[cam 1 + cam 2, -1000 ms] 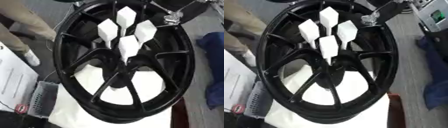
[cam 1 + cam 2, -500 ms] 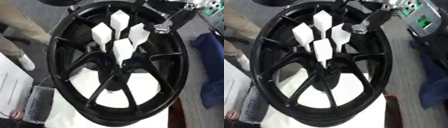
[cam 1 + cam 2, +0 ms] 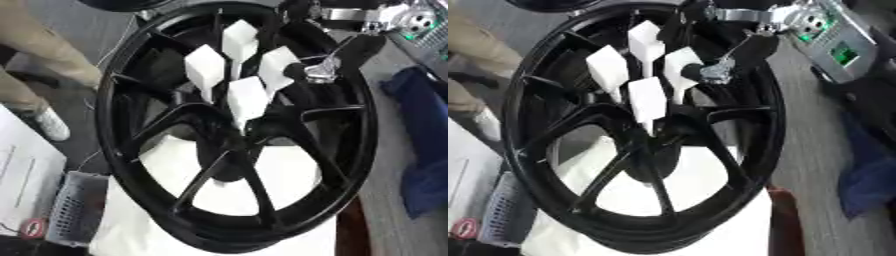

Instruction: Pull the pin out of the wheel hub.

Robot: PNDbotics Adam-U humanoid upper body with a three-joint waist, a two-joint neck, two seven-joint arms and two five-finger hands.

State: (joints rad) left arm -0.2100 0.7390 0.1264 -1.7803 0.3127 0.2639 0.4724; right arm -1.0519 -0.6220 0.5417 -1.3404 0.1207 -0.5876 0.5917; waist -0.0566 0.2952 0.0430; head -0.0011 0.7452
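Wheel hub (image 3: 234,150), black and many-spoked, lay on a white pad (image 3: 289,175) and filled most of the view. Four white cube-headed pins (image 3: 248,97) stood clustered over the hub's centre, toward its far side. The right hand (image 3: 325,70) reached in from the far right corner, its silver and black fingers close against the rightmost pin (image 3: 682,65); whether they gripped it could not be told. A blue cloth (image 3: 424,125) lay beside the rim at the right.
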